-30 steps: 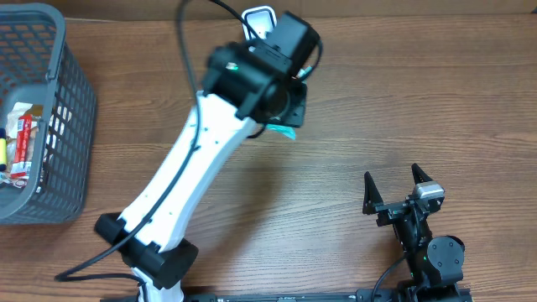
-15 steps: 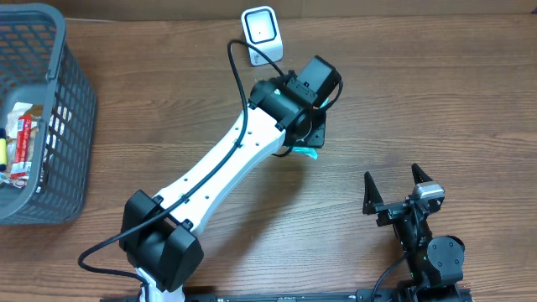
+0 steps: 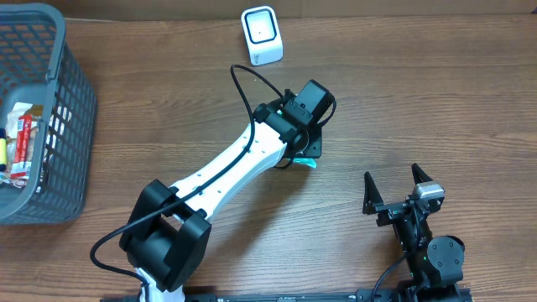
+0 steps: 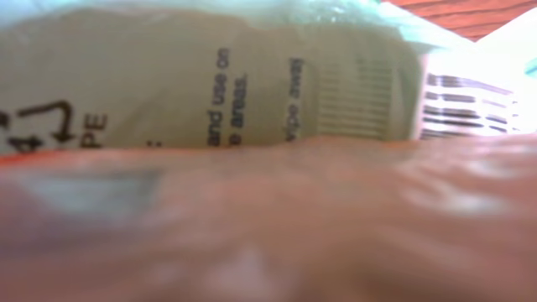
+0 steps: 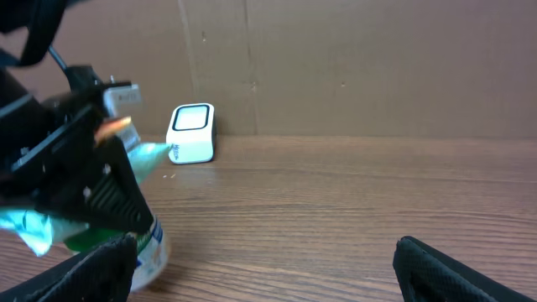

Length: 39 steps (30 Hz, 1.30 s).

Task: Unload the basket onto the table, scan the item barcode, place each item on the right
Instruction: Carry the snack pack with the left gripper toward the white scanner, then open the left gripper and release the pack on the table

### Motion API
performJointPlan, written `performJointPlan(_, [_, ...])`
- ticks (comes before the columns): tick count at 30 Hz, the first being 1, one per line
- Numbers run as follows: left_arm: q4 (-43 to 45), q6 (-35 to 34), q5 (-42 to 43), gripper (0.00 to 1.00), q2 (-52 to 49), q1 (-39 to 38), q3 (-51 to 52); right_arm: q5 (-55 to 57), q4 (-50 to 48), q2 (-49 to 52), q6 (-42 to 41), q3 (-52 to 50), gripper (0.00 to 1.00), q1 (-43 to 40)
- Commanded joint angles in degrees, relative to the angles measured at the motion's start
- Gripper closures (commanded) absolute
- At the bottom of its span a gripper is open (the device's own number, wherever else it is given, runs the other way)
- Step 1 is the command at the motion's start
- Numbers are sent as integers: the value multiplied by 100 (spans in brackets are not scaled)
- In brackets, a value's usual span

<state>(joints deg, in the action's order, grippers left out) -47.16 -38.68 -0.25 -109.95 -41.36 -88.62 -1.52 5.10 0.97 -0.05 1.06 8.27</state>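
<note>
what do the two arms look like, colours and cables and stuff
The left arm has long white links with bulky black joints and a black wrist end. A thin black cable loops off it near the wrist. The right arm is compact and all black, with a small silver-grey block at the wrist. Its jaws are two black pointed prongs.

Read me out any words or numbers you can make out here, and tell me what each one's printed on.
"and use on": packet, left wrist view.
"e areas.": same packet, start cut off.
Other packet print, a mark on the scanner and labels in the basket: too blurred or small to read.
</note>
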Motion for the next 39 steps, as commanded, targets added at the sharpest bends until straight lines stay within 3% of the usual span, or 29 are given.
performJointPlan(1, [146, -79, -59, 80, 55, -76, 146, -9, -39, 7, -39, -59, 0, -15])
performJointPlan(15, [-96, 409, -42, 84, 50, -76, 133, -9, -39, 7, -39, -59, 0, -15])
performJointPlan(27, [-184, 616, -140, 77, -295, -101, 118, -9, -39, 7, -39, -59, 0, -15])
performJointPlan(29, [-166, 614, -114, 69, -321, -105, 118, -9, -39, 7, -39, -59, 0, -15])
performJointPlan(35, [-195, 702, -118, 23, -319, -101, -2, -9, -39, 7, -39, -59, 0, -15])
performJointPlan(39, [-249, 898, 33, 5, -317, -101, -173, -9, -39, 7, -39, -59, 0, -15])
